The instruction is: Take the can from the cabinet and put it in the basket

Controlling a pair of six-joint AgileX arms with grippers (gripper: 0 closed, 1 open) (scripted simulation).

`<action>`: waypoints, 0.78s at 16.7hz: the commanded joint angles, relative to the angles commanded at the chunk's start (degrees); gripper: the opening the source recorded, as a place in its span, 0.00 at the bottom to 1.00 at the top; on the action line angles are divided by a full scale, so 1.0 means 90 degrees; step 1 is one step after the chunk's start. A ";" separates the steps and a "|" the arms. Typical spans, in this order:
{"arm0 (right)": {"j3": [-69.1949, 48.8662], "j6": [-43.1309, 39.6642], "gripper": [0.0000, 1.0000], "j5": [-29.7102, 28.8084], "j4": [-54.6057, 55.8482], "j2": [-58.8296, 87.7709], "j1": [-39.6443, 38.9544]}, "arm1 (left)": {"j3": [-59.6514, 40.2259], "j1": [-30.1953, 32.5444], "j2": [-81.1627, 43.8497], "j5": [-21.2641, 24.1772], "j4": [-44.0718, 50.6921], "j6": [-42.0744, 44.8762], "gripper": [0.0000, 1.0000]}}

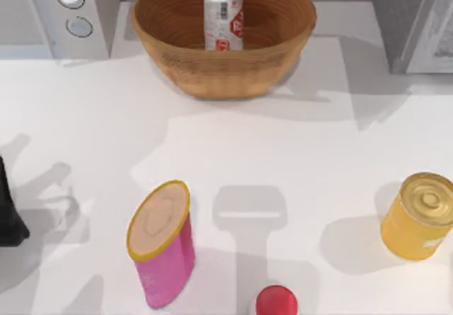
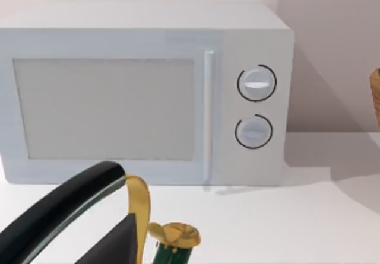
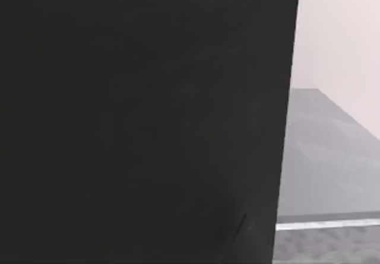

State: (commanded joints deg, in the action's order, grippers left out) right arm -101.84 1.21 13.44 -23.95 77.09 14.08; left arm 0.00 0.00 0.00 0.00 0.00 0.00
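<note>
Inside the basket (image 1: 212, 74), at the far middle of the bench (image 1: 283, 152), the can (image 1: 224, 19) is standing upright with its red label patches facing the camera; it is sitting toward the back of the bowl, its lower part hidden behind the front wall; nothing is gripping it.

Position relative to the jaws: the left arm (image 1: 8, 212) is sitting at the left edge of the bench, so the can is lying well apart from its jaws, far ahead and off to the right of them; the left wrist camera is facing the white appliance (image 1: 71, 10) with two round knobs. The right wrist camera is looking past a black mass close to the lens toward a grey surface. Whether either arm's jaws are open or closed cannot be told.

The cabinet (image 1: 410, 18) is standing at the far right corner, apart from the basket.

Judgement: the placing appears done, and the step in hand is clearing away. Doing it well is calling for both arms to be keeping wide of the wicker rim, since a knock could be tipping the tall, slim can; any retreat should be passing above the pink cylinder (image 1: 164, 248), the golden tin (image 1: 419, 216) and the red cap (image 1: 276, 302) on the near bench.
</note>
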 joint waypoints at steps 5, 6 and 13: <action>0.0163 -0.0006 1.00 -0.2769 -0.0091 -0.0160 -0.2767 | 0.0000 0.0000 0.0000 0.0000 0.0000 0.0000 1.00; 0.0206 -0.0007 1.00 -0.3201 -0.0103 -0.0199 -0.3198 | 0.0000 0.0000 0.0000 0.0000 0.0000 0.0000 1.00; 0.0361 -0.0010 1.00 -0.4377 -0.0130 -0.0340 -0.4376 | 0.0000 0.0000 0.0000 0.0000 0.0000 0.0000 1.00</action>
State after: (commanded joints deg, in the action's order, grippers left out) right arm -98.59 1.12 -25.95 -25.12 74.03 -25.31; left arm 0.00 0.00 0.00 0.00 0.00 0.00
